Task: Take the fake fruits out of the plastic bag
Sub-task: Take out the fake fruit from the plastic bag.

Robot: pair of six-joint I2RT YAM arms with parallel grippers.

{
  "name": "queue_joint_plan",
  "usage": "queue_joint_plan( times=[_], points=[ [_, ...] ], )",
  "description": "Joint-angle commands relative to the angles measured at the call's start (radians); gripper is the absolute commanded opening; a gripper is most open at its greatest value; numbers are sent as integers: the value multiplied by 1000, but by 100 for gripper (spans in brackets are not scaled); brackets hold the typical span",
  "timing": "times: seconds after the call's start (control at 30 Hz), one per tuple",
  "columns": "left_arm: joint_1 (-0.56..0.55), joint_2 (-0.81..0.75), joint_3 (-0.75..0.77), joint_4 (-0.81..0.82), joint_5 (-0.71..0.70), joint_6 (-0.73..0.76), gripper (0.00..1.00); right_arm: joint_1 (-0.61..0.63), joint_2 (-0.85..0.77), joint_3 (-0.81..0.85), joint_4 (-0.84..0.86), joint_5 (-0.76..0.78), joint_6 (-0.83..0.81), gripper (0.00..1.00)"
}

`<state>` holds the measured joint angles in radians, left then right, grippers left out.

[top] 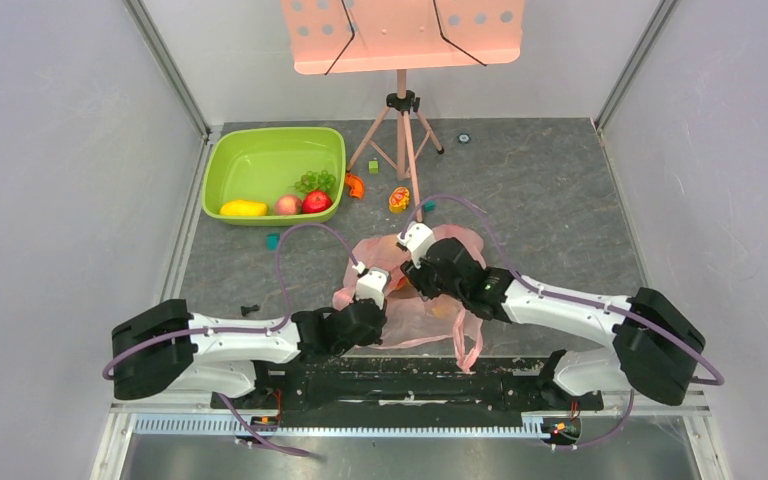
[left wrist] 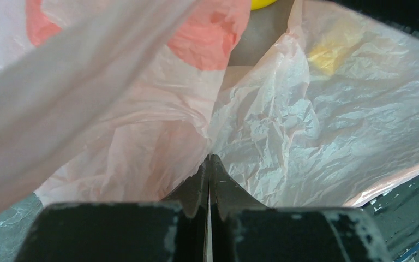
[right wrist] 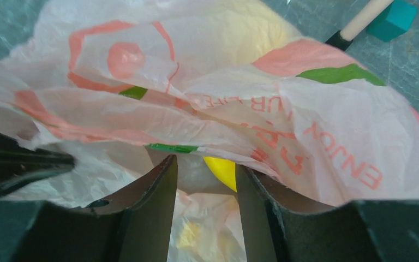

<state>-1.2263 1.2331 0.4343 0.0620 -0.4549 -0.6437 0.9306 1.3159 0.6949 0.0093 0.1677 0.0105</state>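
Left claw pinching plastic bag; right claw spread, yellow fruit just ahead between fingers.

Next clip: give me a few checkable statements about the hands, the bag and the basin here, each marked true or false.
1. The left hand is shut, pinching the plastic bag. True.
2. The right hand is clamped on a red apple. False: its jaws stand apart, and a yellow fruit shows between them inside the bag.
3. A red apple lies in the green basin. True.
4. The plastic bag lies inside the basin. False: it lies on the table, apart from the basin.
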Motion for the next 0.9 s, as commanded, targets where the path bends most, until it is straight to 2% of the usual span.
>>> queue_joint_plan(
  times=[0.0,0.57,0.87],
  points=[
    [-9,-28,-12,33,-52,-45,2,-19,32,49,-65,-134,-108,46],
    [-9,-46,-30,33,-59,-50,2,-72,206,196,-184,-104,-321,56],
    [-9,-50,-38,30,-68,-58,2,-104,290,231,-223,-118,-376,61]
  ],
)
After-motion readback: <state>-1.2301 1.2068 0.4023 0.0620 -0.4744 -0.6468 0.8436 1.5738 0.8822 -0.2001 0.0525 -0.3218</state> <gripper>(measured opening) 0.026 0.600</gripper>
